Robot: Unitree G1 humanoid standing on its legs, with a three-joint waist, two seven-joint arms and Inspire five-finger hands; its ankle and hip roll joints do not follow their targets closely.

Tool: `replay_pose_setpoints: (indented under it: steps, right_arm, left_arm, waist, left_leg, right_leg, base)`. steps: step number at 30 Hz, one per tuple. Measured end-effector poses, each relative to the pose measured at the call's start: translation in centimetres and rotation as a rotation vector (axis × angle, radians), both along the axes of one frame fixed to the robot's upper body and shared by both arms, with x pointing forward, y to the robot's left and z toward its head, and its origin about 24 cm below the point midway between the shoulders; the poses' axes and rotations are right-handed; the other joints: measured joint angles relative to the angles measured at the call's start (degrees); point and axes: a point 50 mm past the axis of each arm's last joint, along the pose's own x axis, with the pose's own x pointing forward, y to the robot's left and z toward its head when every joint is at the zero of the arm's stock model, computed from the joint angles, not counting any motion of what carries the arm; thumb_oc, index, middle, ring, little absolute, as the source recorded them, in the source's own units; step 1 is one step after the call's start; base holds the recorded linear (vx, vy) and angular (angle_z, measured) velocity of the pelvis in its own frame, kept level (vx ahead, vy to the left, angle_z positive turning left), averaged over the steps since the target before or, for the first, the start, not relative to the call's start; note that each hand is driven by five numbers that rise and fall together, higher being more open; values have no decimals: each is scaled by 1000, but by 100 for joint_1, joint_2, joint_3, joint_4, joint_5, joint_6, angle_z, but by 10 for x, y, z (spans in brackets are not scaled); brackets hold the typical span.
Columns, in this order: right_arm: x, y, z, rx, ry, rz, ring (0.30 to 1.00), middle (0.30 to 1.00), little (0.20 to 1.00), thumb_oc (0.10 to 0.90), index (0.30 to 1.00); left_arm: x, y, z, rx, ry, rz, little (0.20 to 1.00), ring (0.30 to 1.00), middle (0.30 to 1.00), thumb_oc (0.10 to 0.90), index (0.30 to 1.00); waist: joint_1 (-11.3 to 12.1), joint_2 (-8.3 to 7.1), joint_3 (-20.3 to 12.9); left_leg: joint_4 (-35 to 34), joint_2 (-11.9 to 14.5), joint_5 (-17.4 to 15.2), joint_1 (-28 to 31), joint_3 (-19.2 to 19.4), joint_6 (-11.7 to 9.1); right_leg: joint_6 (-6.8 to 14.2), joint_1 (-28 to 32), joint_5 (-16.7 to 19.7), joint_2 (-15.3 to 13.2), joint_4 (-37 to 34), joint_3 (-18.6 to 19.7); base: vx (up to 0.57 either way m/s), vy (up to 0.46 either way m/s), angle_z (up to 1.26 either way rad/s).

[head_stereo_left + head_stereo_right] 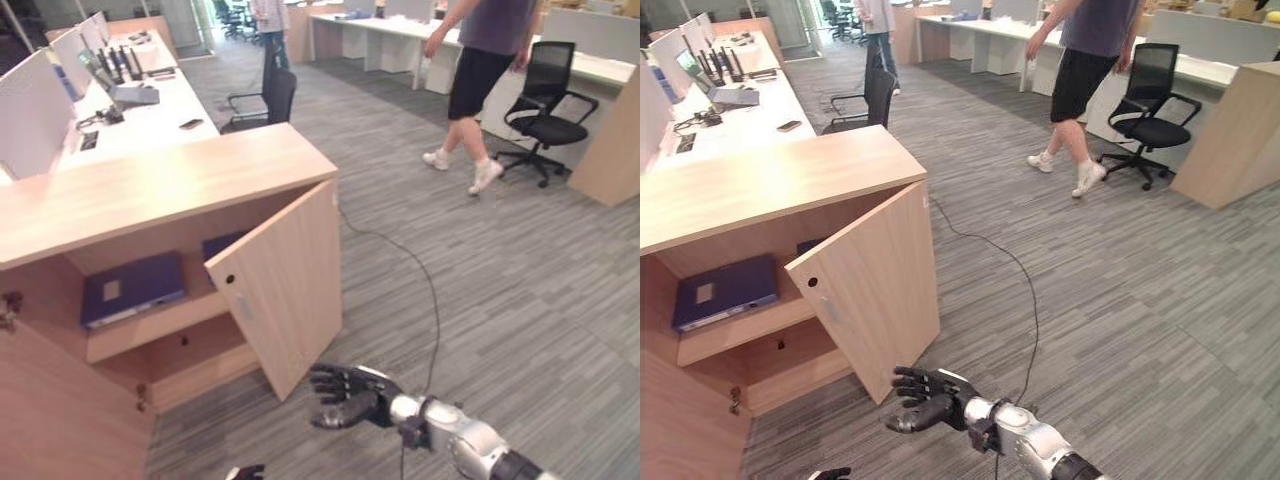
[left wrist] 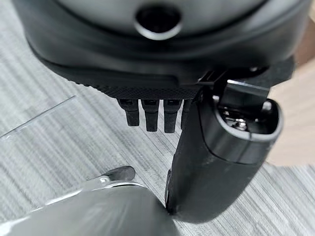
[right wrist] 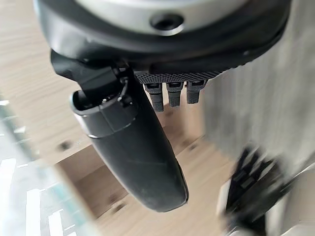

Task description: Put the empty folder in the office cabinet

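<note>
The wooden office cabinet [image 1: 150, 185] stands at the left with its right door [image 1: 285, 285] swung half open. A blue folder [image 1: 132, 288] with a pale label lies flat on the upper shelf inside. Another dark blue item [image 1: 225, 243] shows on the same shelf behind the door. My right hand [image 1: 345, 395] hovers low over the carpet just right of the door's bottom corner, fingers spread and holding nothing. In its wrist view the right hand's thumb [image 3: 133, 147] points at the cabinet wood. My left hand [image 1: 245, 470] peeks in at the bottom edge; its thumb [image 2: 221, 157] and fingers hang straight, empty, above the carpet.
A person [image 1: 480, 80] walks across the carpet at the back right, near a black office chair [image 1: 548, 105]. Another chair [image 1: 268, 95] stands by the white desk [image 1: 150, 120] behind the cabinet. A thin cable [image 1: 420, 270] runs over the floor. A wooden counter [image 1: 615, 140] is far right.
</note>
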Motion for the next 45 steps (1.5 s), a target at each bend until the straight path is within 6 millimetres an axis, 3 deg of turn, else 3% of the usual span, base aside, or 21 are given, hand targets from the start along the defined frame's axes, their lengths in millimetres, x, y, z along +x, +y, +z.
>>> replay_pose_setpoints:
  steps: [4, 6, 7, 8, 9, 10, 13, 16, 17, 20, 23, 26, 28, 30, 37, 39, 42, 45]
  right_arm:
    - [-8, -47, -27, -192, 61, -140, 900, 900, 900, 800, 900]
    - [-19, -76, -44, -323, 119, -236, 900, 900, 900, 800, 900]
    - [-30, -90, -54, -382, 177, -305, 900, 900, 900, 800, 900]
    - [-48, -105, -66, -467, 254, -379, 900, 900, 900, 800, 900]
    - [-61, -112, -71, -500, 299, -409, 900, 900, 900, 800, 900]
    - [-74, -119, -78, -486, 371, -517, 900, 900, 900, 800, 900]
    - [-108, -134, -89, -516, 533, -707, 900, 900, 900, 800, 900]
    - [-128, -154, -88, -557, 601, -838, 900, 900, 900, 800, 900]
    - [-141, -163, -87, -575, 627, -891, 900, 900, 900, 800, 900]
    - [-159, -167, -88, -576, 675, -947, 900, 900, 900, 800, 900]
    - [-164, -172, -86, -551, 692, -1030, 900, 900, 900, 800, 900]
    - [-169, -182, -82, -548, 692, -1087, 900, 900, 900, 800, 900]
    - [-174, -183, -82, -527, 701, -1123, 900, 900, 900, 800, 900]
    - [-176, -182, -83, -494, 706, -1167, 900, 900, 900, 800, 900]
    - [-190, -192, -79, -495, 721, -1231, 900, 900, 900, 800, 900]
    - [-196, -195, -78, -500, 729, -1247, 900, 900, 900, 800, 900]
    - [-199, -195, -78, -494, 737, -1249, 900, 900, 900, 800, 900]
    - [-200, -195, -78, -490, 738, -1249, 900, 900, 900, 800, 900]
  left_arm:
    - [13, -2, 2, -30, -35, 26, 900, 900, 900, 800, 900]
    - [25, -4, 5, -43, -68, 44, 900, 900, 900, 800, 900]
    - [32, -3, 7, -43, -82, 42, 900, 900, 900, 800, 900]
    - [35, -3, 7, -54, -90, 65, 900, 900, 900, 800, 900]
    - [32, 1, 7, -55, -87, 88, 900, 900, 900, 800, 900]
    - [31, 4, 7, -68, -87, 130, 900, 900, 900, 800, 900]
    - [25, 6, 6, -77, -64, 155, 900, 900, 900, 800, 900]
    - [14, 6, 3, -102, -38, 215, 900, 900, 900, 800, 900]
    - [9, 3, 1, -126, -31, 264, 900, 900, 900, 800, 900]
    - [0, 7, 0, -159, -30, 370, 900, 900, 900, 800, 900]
    - [-15, 9, -2, -208, -22, 553, 900, 900, 900, 800, 900]
    - [-35, 11, -4, -216, -1, 667, 900, 900, 900, 800, 900]
    - [-48, 17, -4, -191, 16, 687, 900, 900, 900, 800, 900]
    - [-47, 26, -2, -163, 0, 693, 900, 900, 900, 800, 900]
    - [-6, 85, 26, -42, -198, 648, 900, 900, 900, 800, 900]
    - [32, 112, 53, 11, -375, 600, 900, 900, 900, 800, 900]
    - [69, 130, 79, 44, -513, 550, 900, 900, 900, 800, 900]
    - [106, 135, 105, 68, -624, 471, 900, 900, 900, 800, 900]
  waist:
    - [93, 63, 143]
    - [176, 43, 325]
    - [163, -20, 395]
    - [192, -136, 486]
    - [258, -187, 515]
    - [229, -240, 541]
    - [126, -255, 557]
    - [118, -138, 543]
    - [119, -19, 509]
    - [122, 5, 497]
    - [153, 175, 402]
    - [138, 409, 235]
    - [181, 468, 105]
    - [244, 522, 71]
    - [292, 607, -132]
    - [308, 576, -147]
    - [276, 591, -207]
    - [253, 587, -213]
  left_leg:
    - [270, -83, 164, -424, -377, -177]
    - [360, -204, 467, -715, -660, -318]
    - [313, -252, 695, -837, -674, -443]
    - [160, -279, 844, -829, -319, -343]
    - [203, -193, 656, -762, -7, -226]
    - [301, -90, 500, -669, 331, -249]
    - [349, 165, 447, -333, 619, -284]
    - [179, 385, 470, -26, 727, -314]
    - [13, 403, 471, 92, 729, -360]
    - [-180, 319, 474, 151, 699, -351]
    - [-460, 317, 439, 189, 717, -320]
    - [-356, 488, 129, 169, 1044, -273]
    - [-367, 320, 95, 194, 966, -167]
    - [-373, 226, 55, 166, 855, -100]
    - [-463, -62, 81, 160, 705, 50]
    - [-459, -188, 92, 166, 642, 116]
    - [-462, -359, 135, 160, 572, 210]
    - [-474, -523, 105, 150, 525, 279]
  right_leg:
    - [10, -24, 28, -89, -147, -339]
    - [7, 30, 57, -151, -206, -695]
    - [-69, 81, 74, -278, -350, -1070]
    - [-353, 133, 108, -376, -448, -1420]
    - [-408, 157, 84, -414, -484, -1584]
    - [-434, 283, 138, -456, -596, -1806]
    - [-356, 493, 110, -519, -748, -2266]
    - [-298, 538, 144, -573, -719, -2509]
    - [-158, 630, 170, -616, -593, -2722]
    - [21, 751, 108, -714, -414, -2809]
    - [88, 753, 69, -806, -273, -2976]
    - [185, 815, 7, -904, -117, -3210]
    - [330, 857, -17, -1048, -6, -3127]
    - [394, 846, -36, -1155, 71, -3114]
    - [548, 748, -139, -1592, 533, -3146]
    - [606, 736, -140, -1755, 656, -3162]
    - [701, 735, -117, -1953, 774, -3187]
    - [761, 731, -92, -2122, 893, -3162]
  base:
    - [-113, -69, 57]
    - [-138, -55, 102]
    - [-21, -63, 150]
    - [31, -47, 138]
    - [62, -9, 119]
    - [10, 21, 81]
    - [14, 67, 95]
    - [1, 111, 60]
    - [-25, 148, 63]
    - [-35, 161, 70]
    - [-62, 217, 55]
    - [-19, 199, 42]
    - [-36, 253, 29]
    - [-23, 256, 20]
    - [-5, 205, 16]
    - [10, 210, 12]
    - [12, 142, 15]
    - [53, 101, 14]
